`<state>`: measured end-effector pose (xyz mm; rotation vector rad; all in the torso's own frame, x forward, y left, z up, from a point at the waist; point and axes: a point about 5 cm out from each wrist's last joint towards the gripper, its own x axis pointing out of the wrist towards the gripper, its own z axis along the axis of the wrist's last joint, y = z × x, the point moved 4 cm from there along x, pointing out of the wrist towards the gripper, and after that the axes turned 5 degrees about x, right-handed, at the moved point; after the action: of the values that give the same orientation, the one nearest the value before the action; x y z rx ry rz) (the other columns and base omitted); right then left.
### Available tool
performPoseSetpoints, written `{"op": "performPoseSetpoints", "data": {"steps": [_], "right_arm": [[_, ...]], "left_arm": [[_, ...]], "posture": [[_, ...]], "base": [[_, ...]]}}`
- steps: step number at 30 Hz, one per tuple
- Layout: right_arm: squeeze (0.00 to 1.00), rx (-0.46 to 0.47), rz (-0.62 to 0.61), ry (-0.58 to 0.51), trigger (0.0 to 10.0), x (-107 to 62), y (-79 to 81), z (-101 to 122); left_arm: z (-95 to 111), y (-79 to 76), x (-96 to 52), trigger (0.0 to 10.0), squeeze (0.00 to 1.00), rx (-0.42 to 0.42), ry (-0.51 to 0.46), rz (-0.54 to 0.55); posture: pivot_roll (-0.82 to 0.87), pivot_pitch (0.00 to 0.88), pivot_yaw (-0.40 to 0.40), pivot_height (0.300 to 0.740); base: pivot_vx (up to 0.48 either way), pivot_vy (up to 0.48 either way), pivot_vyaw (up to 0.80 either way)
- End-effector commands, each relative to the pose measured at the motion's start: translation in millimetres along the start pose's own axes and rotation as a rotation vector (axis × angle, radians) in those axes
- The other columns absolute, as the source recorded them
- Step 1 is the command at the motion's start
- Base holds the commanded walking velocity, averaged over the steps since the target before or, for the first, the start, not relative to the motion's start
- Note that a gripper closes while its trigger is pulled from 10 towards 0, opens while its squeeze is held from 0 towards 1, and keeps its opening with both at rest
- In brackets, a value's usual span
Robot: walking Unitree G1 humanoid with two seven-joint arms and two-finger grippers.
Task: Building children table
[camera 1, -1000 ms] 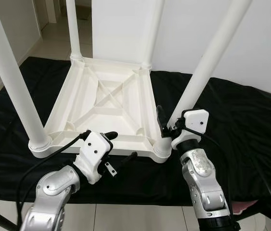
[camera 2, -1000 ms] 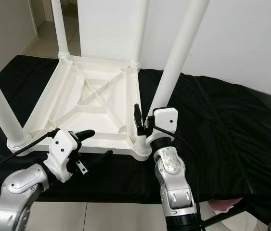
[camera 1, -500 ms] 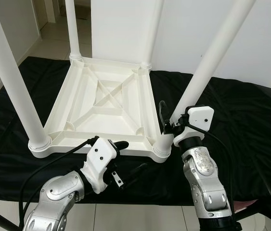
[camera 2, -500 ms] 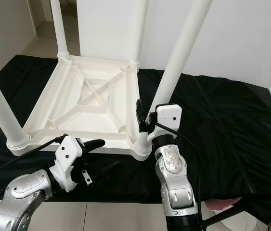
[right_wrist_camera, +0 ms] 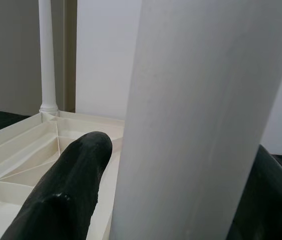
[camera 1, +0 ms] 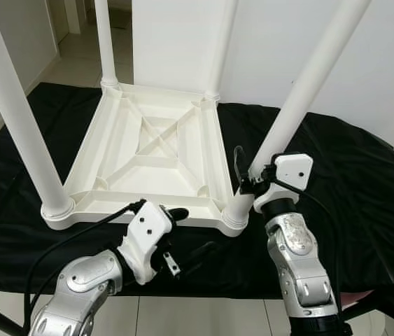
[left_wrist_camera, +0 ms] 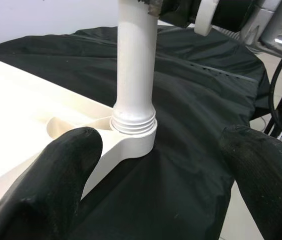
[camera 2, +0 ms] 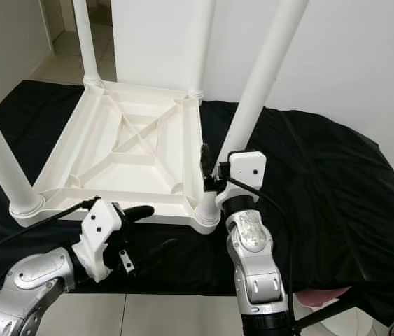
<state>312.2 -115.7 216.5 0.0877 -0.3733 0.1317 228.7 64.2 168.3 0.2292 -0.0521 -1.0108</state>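
Right tool (camera 1: 247, 176) is open around the rigid, smooth plastic leg (camera 1: 301, 94) near its socket; left tool (camera 1: 186, 234) apart. Table (camera 1: 148, 150) likely light.

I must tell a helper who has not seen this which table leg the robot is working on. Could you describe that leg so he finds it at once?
On the black cloth lies a white plastic table top, upside down, with four white round legs pointing up. The leg is at the near corner on the robot's right. Unlike the three others, it has the right gripper open around it just above its socket.
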Motion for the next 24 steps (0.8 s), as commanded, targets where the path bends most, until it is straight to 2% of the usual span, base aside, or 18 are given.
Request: {"op": "performPoseSetpoints", "data": {"steps": [1, 7, 23, 24], "right_arm": [[0.0, 0.004, -0.017, 0.012, 10.0, -1.2, -4.6, -1], [0.0, 0.039, -0.013, 0.061, 10.0, -4.6, -2.2, -12], [0.0, 0.049, -0.021, 0.112, 10.0, -9.2, -2.9, -24], [0.0, 0.057, -0.012, 0.12, 0.0, -9.9, -1.7, -26]], "left_arm": [[3, -3.3, 1.8, 10.0, 0.0, -0.008, -0.012, -0.016], [4, -1.5, 2.6, 10.0, 0.0, 0.002, -0.014, -0.012], [5, -2.6, 2.2, 10.0, 0.0, -0.005, -0.008, -0.012], [5, -2.5, 2.2, 10.0, 0.0, -0.007, -0.008, -0.011]], "posture": [[0.02, 0.0, -0.12, 0.74], [0.03, 0.0, -0.12, 0.74], [0.03, 0.0, -0.119, 0.74], [0.03, 0.0, -0.121, 0.74]], "base": [[0.0, 0.0, 0.0], [0.0, 0.0, 0.0], [0.0, 0.0, 0.0], [0.0, 0.0, 0.0]]}}
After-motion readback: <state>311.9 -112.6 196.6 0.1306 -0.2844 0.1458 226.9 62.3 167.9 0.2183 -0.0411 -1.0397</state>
